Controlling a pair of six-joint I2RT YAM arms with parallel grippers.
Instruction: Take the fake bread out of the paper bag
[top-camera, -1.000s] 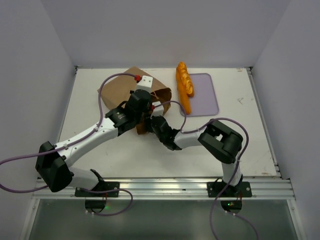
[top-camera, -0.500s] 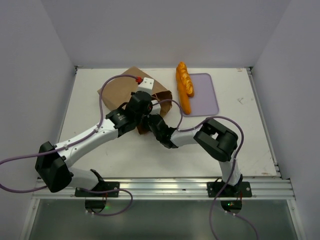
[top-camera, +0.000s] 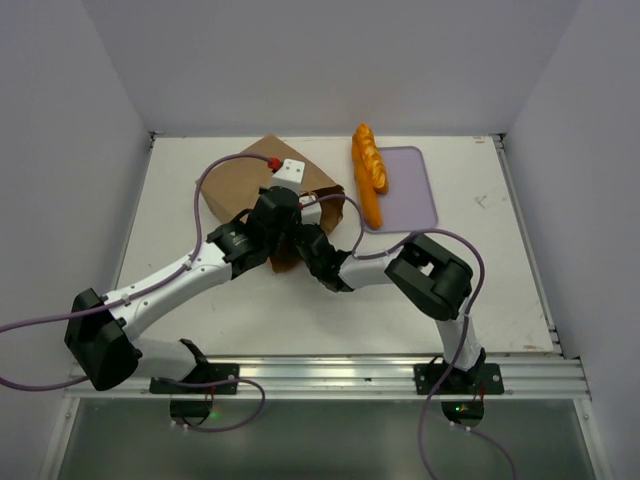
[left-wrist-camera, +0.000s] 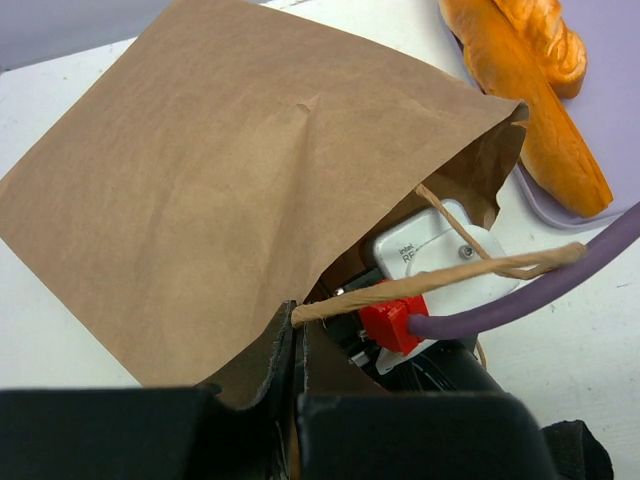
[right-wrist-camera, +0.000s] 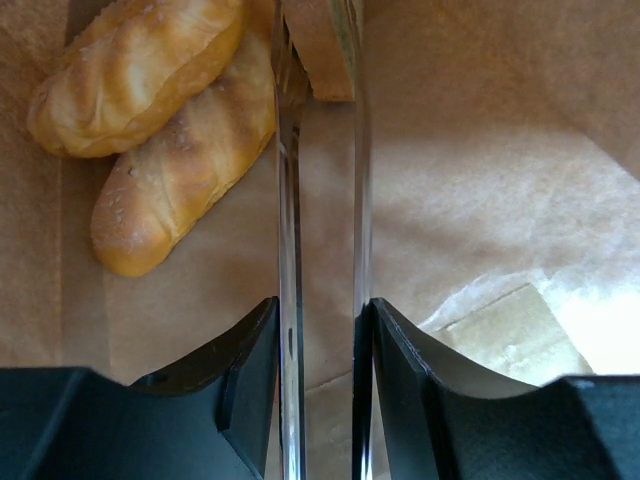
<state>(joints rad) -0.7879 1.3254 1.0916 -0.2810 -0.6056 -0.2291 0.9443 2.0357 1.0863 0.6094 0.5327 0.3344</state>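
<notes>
Bread half out: two loaves (top-camera: 368, 175) lie at the tray (top-camera: 415, 190) edge, and two bagged loaves (right-wrist-camera: 150, 110) are inside the paper bag (left-wrist-camera: 200, 180). Left gripper (left-wrist-camera: 297, 365) pinches the bag lip open. Right gripper (right-wrist-camera: 322, 330) clamps tongs (right-wrist-camera: 289, 180) that reach in beside them; no catch visible.

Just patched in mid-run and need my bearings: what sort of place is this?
Probably a robot lab test cell, not a kitchen: a white table boxed in by plain walls, arms bolted to a metal rail, and fake bread as a prop.
</notes>
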